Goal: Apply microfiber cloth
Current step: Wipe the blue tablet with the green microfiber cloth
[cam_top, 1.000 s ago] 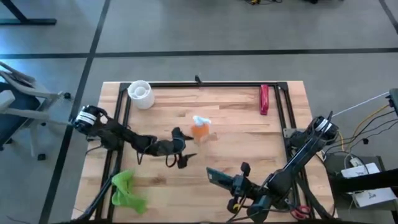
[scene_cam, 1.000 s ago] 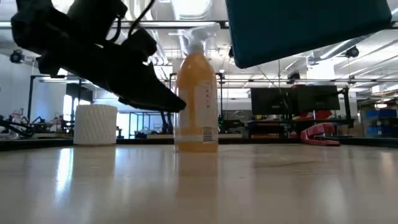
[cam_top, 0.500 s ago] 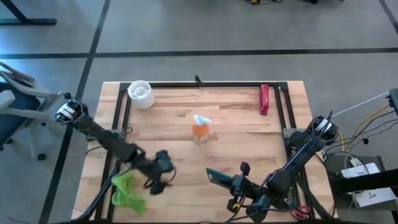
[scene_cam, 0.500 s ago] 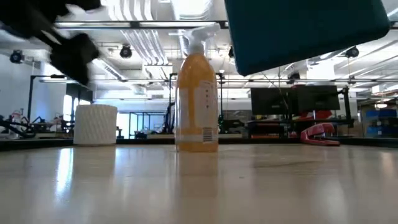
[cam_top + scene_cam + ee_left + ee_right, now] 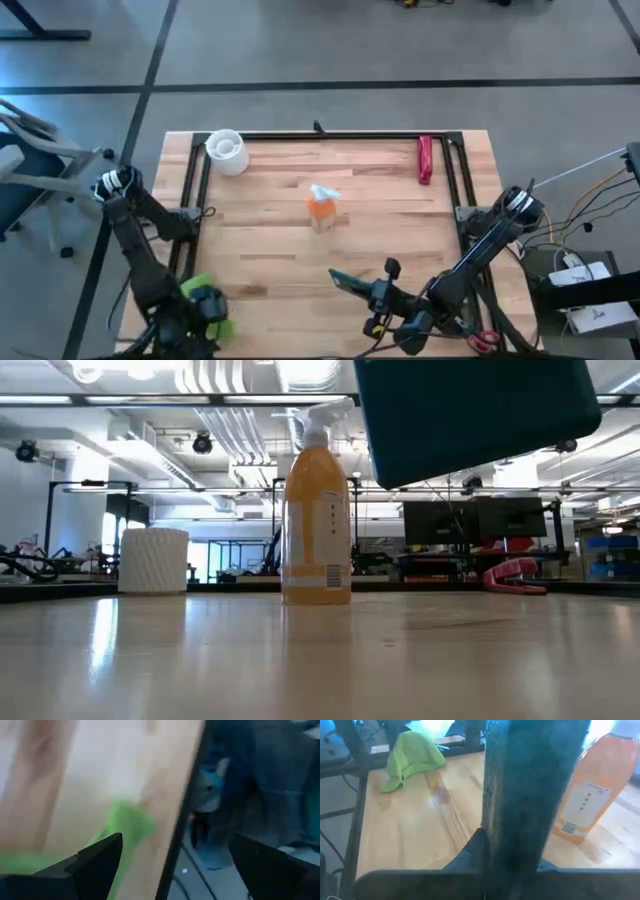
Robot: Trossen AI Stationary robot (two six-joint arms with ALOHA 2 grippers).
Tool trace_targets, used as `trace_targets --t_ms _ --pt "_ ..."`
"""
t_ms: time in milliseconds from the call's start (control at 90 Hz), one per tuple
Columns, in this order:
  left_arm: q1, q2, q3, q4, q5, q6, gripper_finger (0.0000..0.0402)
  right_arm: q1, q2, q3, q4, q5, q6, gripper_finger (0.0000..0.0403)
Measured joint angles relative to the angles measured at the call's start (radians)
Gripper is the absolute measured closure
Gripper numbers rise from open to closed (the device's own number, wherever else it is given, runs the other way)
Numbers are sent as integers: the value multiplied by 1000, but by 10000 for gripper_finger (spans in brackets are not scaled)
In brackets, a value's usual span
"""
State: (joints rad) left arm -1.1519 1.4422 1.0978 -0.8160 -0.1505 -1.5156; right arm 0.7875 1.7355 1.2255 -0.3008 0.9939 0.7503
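The green cloth (image 5: 196, 289) is seen at the near left corner of the wooden table (image 5: 280, 215), far from the orange bottle (image 5: 322, 209) at the middle. The left gripper (image 5: 207, 308) is placed directly above the cloth, its fingers spread wide and empty, so this arm is judged much nearer. The cloth is soft and wrinkled, bunched without a clear long axis. To the near right of the bottle, a flat dark slab (image 5: 347, 283) is clamped edge-up in the right gripper (image 5: 372, 292). Beyond the bottle a white ribbed cup (image 5: 226, 151) and a red stapler (image 5: 425, 160) are seen.
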Motion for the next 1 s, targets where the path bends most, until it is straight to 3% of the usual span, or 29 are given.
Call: trace_targets --t_ms 200,300,656,800,1000 --pt "-43 47 -11 -124 14 -157 53 -17 0 0 0 0 -37 401" --pt "-45 87 -40 -127 71 -192 53 -22 0 0 0 -1 -51 401" --pt "-42 261 -98 -95 108 -119 68 -27 0 -1 0 -8 -54 401" --pt "-34 306 -92 -66 59 -38 159 -29 0 -1 3 -8 -53 401" --pt "-26 313 -98 -95 -109 -6 366 -31 0 -1 21 -8 -56 401"
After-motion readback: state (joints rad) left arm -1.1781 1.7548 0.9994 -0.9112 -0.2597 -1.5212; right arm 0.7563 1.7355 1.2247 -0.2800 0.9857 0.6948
